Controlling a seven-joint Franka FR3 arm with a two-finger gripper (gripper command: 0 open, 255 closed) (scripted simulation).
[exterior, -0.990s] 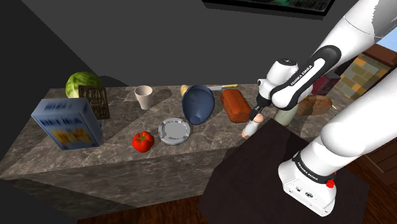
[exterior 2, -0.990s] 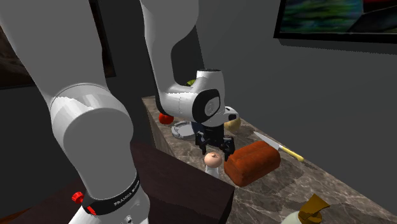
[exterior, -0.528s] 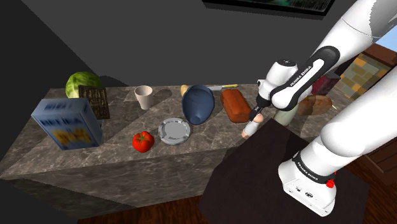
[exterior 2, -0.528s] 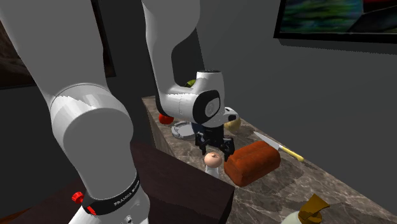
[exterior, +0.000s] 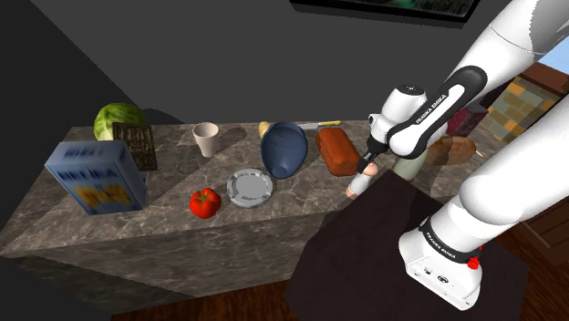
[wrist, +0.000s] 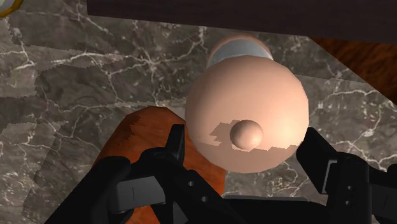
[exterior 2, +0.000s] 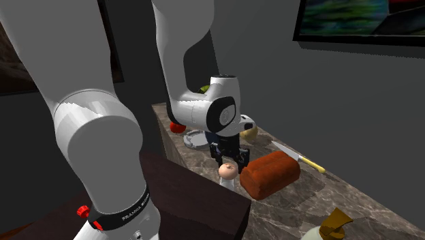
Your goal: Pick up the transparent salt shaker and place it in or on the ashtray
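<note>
The salt shaker has a pale body and a rounded pinkish cap, and stands upright on the marble counter beside the brown loaf. My black gripper comes down over it from above. In the wrist view the gripper has its fingers pressed against both sides of the cap. The round grey ashtray sits farther toward the shoulder view's left, next to a tomato.
A blue bowl, a cup and a knife lie behind the ashtray. A blue box, a dark book and a cabbage stand at the shoulder view's left. The dark stand borders the counter right by the shaker.
The fingers have drawn together from wide apart onto the shaker's cap. The arm and the shaker have stayed in place.
</note>
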